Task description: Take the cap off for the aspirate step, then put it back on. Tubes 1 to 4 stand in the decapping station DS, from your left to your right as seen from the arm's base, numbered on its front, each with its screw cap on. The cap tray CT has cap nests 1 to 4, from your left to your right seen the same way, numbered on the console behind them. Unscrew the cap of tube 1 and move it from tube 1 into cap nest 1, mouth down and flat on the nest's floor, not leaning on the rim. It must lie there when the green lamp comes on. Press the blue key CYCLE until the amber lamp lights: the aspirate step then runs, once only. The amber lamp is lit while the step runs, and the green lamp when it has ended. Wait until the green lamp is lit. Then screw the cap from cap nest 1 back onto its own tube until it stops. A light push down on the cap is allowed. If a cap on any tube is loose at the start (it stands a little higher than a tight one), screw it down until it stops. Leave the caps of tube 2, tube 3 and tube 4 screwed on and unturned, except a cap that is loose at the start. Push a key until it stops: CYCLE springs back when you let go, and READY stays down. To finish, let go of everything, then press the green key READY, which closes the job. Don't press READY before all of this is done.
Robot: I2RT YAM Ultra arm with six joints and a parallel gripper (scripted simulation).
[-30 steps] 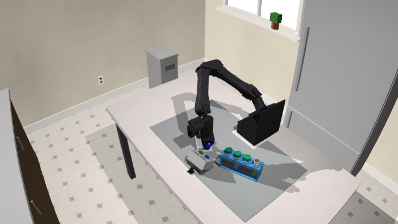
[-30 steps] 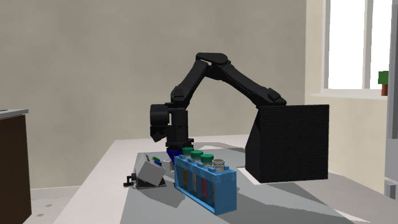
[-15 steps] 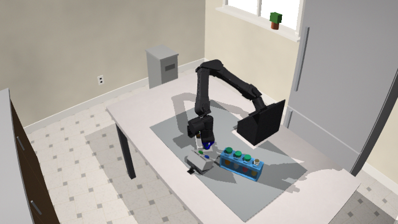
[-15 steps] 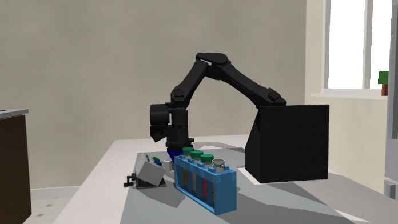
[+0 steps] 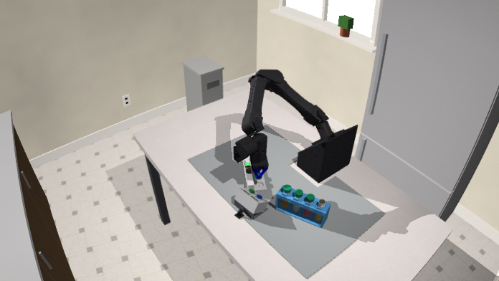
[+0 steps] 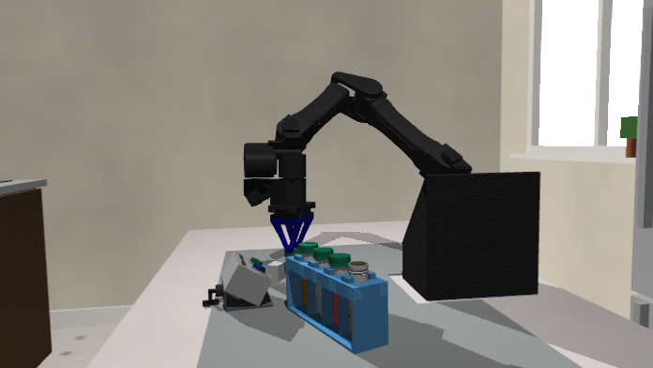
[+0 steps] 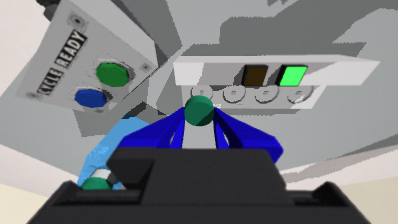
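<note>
Kitchen tabletop, grey mat: jaws pinching the green cap over cap nest 1, likely so it can go back on open tube 1 since the green lamp is lit. Cap is small, round, dark green; the gripper points down beside the decapping station.

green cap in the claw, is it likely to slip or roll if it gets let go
The green cap looks small, rigid and probably light. The claw pinches its smooth round sides, so slipping seems possible. Dropped on its side it could roll; mouth down it should sit flat.
</note>
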